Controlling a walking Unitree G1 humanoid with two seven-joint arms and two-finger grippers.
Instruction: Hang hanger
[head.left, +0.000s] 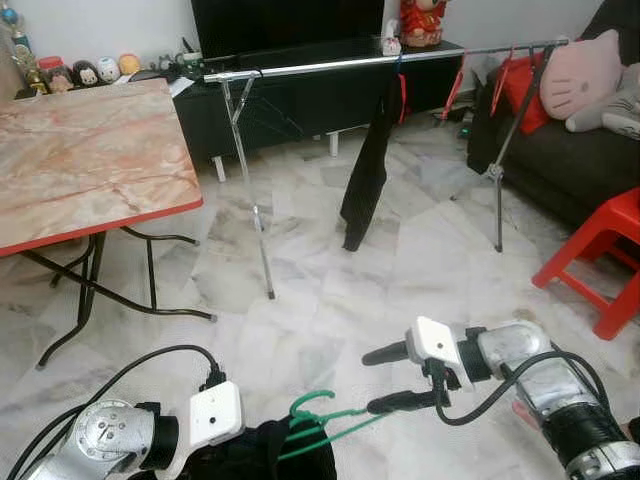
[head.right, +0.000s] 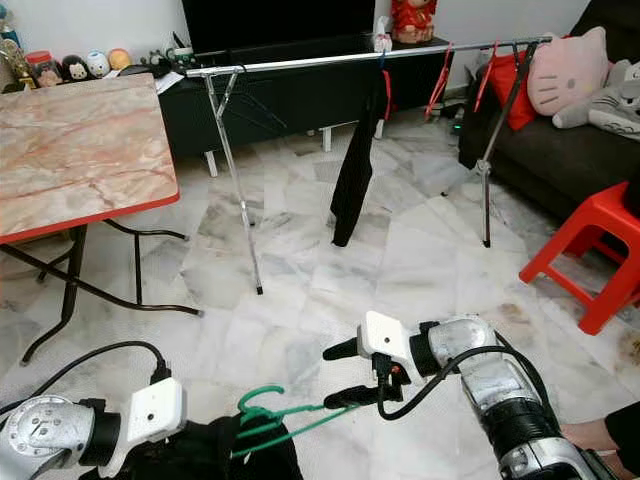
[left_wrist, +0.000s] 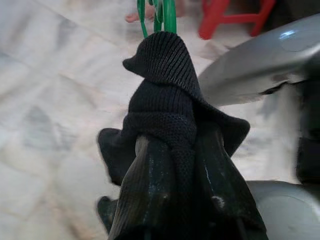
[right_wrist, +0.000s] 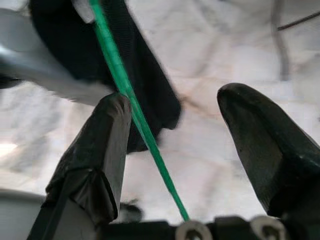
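Green wire hanger (head.left: 318, 418): low in front of the robot, between the two arms, hook uppermost and curled, one thin arm running toward the right gripper; well short of the rail. Black knitted garment (left_wrist: 170, 150): draped over the hanger, bunched about its neck. Left gripper (left_wrist: 172, 165): fingers wrapped in the knit, pressed together on the garment just below the hanger's neck, so it bears the load. Right gripper (head.left: 392, 378): jaws spread, one finger above and one below; in the right wrist view the green wire lies along the inner face of one finger (right_wrist: 97, 150) and passes through the gap, the other finger standing apart from it; nothing pinched. Step in hand, by judgement: the hanger is being readied between the two grippers, the right about to take the wire; hanging not yet begun. Next move, by judgement: the right jaws need to close on the hanger's arm where it lies between them, then the hook must be raised, turned opening-down, and carried across the floor to the rail. Clothes rail (head.left: 330, 64): chrome bar on crossed legs, well apart ahead; a dark garment (head.left: 368, 170) and red hangers (head.left: 459, 82) on it, bare bar at its left stretch. Surroundings: marble-topped folding table (head.left: 80, 160) at left, red plastic stool (head.left: 605, 250) at right, marble tiled floor (head.left: 320, 300).
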